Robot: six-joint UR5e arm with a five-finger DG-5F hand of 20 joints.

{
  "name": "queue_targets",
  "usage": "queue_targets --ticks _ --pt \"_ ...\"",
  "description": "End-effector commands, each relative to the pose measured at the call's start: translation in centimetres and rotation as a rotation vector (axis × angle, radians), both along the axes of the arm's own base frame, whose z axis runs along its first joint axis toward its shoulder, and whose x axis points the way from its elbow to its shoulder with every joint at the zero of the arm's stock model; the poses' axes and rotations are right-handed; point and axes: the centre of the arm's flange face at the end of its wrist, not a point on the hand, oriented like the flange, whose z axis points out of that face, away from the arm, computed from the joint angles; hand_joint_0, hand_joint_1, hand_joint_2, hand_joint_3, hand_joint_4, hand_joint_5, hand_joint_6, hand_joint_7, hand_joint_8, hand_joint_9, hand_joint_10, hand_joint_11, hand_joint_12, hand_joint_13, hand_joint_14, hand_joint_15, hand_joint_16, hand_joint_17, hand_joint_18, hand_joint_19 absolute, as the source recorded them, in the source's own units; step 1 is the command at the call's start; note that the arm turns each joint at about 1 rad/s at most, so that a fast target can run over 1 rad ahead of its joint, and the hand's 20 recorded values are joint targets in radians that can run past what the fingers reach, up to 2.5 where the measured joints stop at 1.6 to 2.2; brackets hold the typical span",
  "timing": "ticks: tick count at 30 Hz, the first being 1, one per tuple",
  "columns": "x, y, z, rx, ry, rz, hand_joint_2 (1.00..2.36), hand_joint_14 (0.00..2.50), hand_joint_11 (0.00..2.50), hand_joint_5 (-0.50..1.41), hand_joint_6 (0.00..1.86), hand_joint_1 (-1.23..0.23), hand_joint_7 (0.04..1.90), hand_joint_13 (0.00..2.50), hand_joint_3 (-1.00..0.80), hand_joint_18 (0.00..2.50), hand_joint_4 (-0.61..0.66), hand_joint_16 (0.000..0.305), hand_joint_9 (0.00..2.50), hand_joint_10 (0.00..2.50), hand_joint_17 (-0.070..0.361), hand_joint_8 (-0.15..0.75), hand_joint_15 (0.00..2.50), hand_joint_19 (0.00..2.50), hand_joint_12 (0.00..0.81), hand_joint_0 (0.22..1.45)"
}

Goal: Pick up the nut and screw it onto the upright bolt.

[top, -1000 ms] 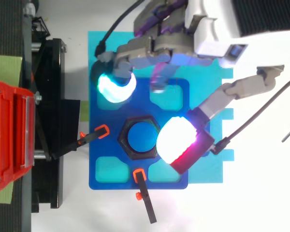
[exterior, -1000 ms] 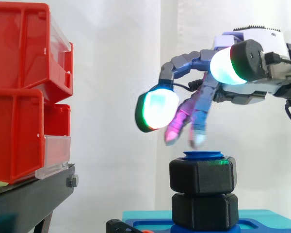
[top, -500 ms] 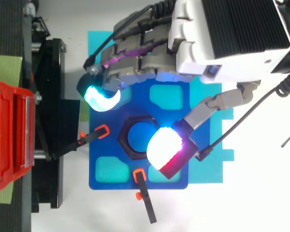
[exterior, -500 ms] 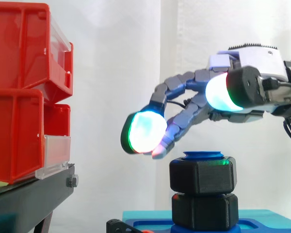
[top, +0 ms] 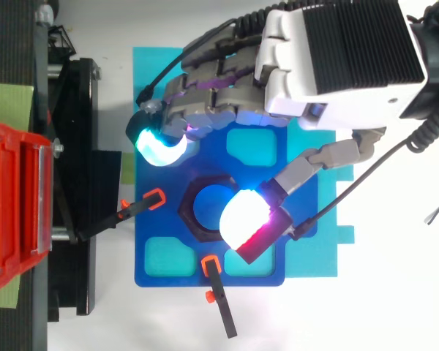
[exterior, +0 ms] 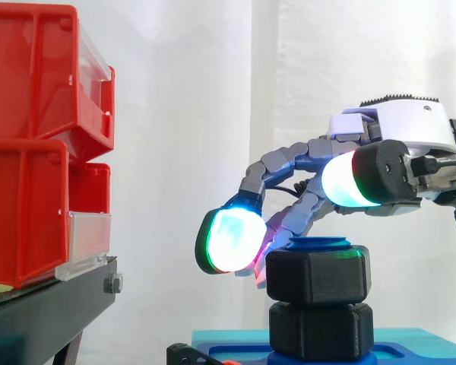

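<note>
The black hexagonal plastic nut [exterior: 317, 277] sits atop the upright blue bolt [top: 208, 205] at the centre of the dark blue base plate [top: 183, 276]. The hand [top: 336, 66] hovers over it, its fingers loosely bent and spread wide, gripping nothing.

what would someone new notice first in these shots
The hand, glowing white and green, reaches in from the right, right at a black nut near the top of an upright blue bolt. After that, the red bins stacked at the left of the side view stand out against the white curtain, and so does the blue plate under the bolt.
</note>
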Motion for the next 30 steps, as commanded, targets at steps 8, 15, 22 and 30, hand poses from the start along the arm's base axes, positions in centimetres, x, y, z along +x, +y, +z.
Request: queue_targets --ticks 8,15,22,30 --pt "0.1 0.8 -0.1 0.001 0.008 -0.006 1.00 0.01 0.16 -0.09 0.50 -0.43 0.95 0.71 -0.50 0.48 0.20 0.046 1.00 0.01 0.103 0.240 0.15 0.37 0.307 0.49" --pt "0.2 1.6 -0.2 0.001 0.009 0.004 1.00 0.01 0.18 -0.09 0.50 -0.43 0.95 0.74 -0.50 0.49 0.19 0.046 1.01 0.01 0.103 0.243 0.16 0.36 0.307 0.50" --pt "0.3 2.1 0.0 0.006 0.004 0.012 1.00 0.01 0.17 -0.10 0.50 -0.43 0.92 0.78 -0.50 0.52 0.19 0.045 1.01 0.01 0.101 0.240 0.18 0.36 0.304 0.50" --pt "0.3 2.5 0.0 0.016 0.008 0.017 1.00 0.01 0.18 -0.10 0.50 -0.42 0.92 0.81 -0.50 0.55 0.20 0.044 1.02 0.01 0.099 0.244 0.18 0.36 0.302 0.50"
